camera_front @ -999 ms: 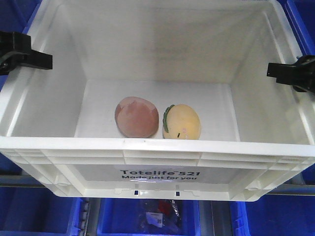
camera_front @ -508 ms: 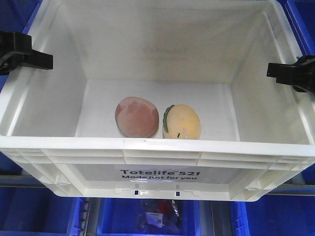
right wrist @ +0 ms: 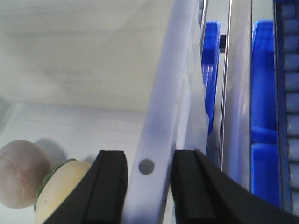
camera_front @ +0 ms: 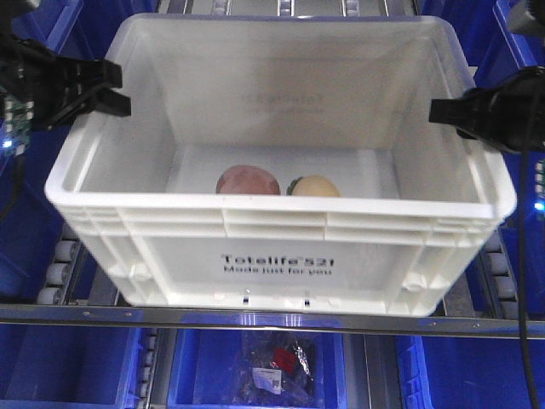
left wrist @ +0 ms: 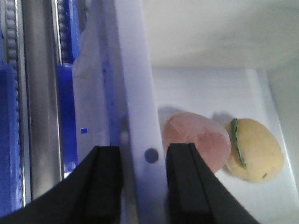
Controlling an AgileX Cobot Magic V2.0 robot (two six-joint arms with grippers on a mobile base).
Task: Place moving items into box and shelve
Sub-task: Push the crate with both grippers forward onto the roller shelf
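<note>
lower halves of pink ball [camera_front: 248,180] and yellow egg [camera_front: 315,185] hidden behind near wall of box [camera_front: 281,256], mid-frame above shelve [camera_front: 60,273]. left hand [left wrist: 135,186] and right hand [right wrist: 147,186] each clamped astride a side rim.

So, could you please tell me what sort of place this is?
Probably a warehouse or stockroom picking area: a white crate is held above a roller rack, with rows of blue bins around and below it.

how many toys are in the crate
2: a pink ball on the crate floor, and a yellow egg touching its right side. The near wall could hide others.
</note>
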